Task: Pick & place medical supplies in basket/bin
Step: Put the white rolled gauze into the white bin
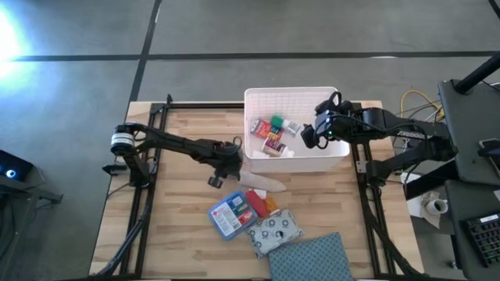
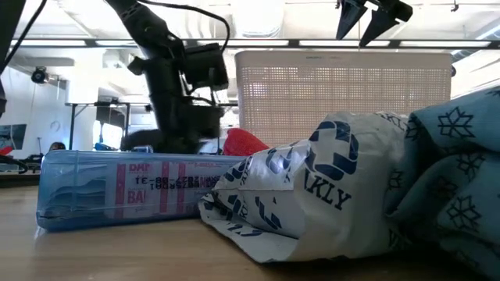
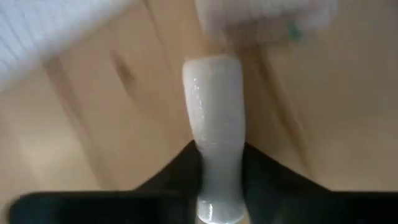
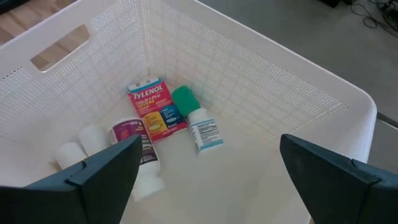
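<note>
My left gripper (image 1: 232, 168) (image 3: 221, 168) is by the near left corner of the white bin (image 1: 289, 91) and is shut on a white squeeze tube (image 1: 259, 182). My right gripper (image 1: 311, 136) (image 4: 210, 146) hangs open over the bin, touching nothing. Inside the bin lie a red box (image 4: 151, 106), a green-capped bottle (image 4: 198, 121), and white bottles (image 4: 87, 144). On the table's near part lie a blue-and-red flat packet (image 1: 228, 215), red and orange packs (image 1: 259, 204) and a white patterned pouch (image 1: 276, 231). My left gripper pinches the white tube between its two fingers (image 3: 177, 177) at the tube's narrow end (image 3: 219, 149). The tube runs straight out ahead of the fingers, its wider end (image 3: 211, 74) pointing toward the table's right. Whether it rests on the table I cannot tell.
A blue-grey dotted cloth (image 1: 312, 261) lies at the near edge, beside the pouch. In the low view the packet (image 2: 125, 191), pouch (image 2: 312, 187) and cloth (image 2: 453, 172) fill the foreground before the bin (image 2: 344, 94). Bare wood shows to the table's left and right.
</note>
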`<act>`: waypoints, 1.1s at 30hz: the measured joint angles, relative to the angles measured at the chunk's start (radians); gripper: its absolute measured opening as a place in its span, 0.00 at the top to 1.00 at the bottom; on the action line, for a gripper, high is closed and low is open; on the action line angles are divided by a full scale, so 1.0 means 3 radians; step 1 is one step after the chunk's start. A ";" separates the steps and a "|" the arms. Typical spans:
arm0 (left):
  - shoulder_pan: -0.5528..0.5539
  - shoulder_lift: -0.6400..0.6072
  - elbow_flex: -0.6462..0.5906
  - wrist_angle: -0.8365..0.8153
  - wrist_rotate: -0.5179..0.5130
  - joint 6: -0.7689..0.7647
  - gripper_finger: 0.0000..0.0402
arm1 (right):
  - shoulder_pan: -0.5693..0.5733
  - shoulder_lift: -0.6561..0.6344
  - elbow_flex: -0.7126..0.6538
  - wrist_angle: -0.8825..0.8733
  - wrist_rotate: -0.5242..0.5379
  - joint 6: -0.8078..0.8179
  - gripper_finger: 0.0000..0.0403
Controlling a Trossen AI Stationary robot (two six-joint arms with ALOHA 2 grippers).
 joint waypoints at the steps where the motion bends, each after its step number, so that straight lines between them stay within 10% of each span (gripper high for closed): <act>1: 0.0000 -0.0022 -0.0005 -0.0138 0.0014 -0.0143 0.87 | 0.0000 0.0000 0.0000 0.0000 0.0003 0.0000 0.08; 13: -0.0009 -0.1599 -0.0324 -0.1017 -0.0197 -0.2166 0.92 | 0.0000 0.0000 -0.0005 0.0003 0.0039 -0.0010 0.08; 21: -0.0004 -0.2912 -0.0350 0.1240 -0.0695 -0.2730 0.92 | -0.0001 0.0000 -0.0006 0.0031 0.0286 0.0065 0.08; 33: 0.0310 -0.1153 0.0718 0.1844 0.0057 -0.2065 0.91 | 0.0015 0.0000 0.0064 0.0120 0.0253 0.0078 0.08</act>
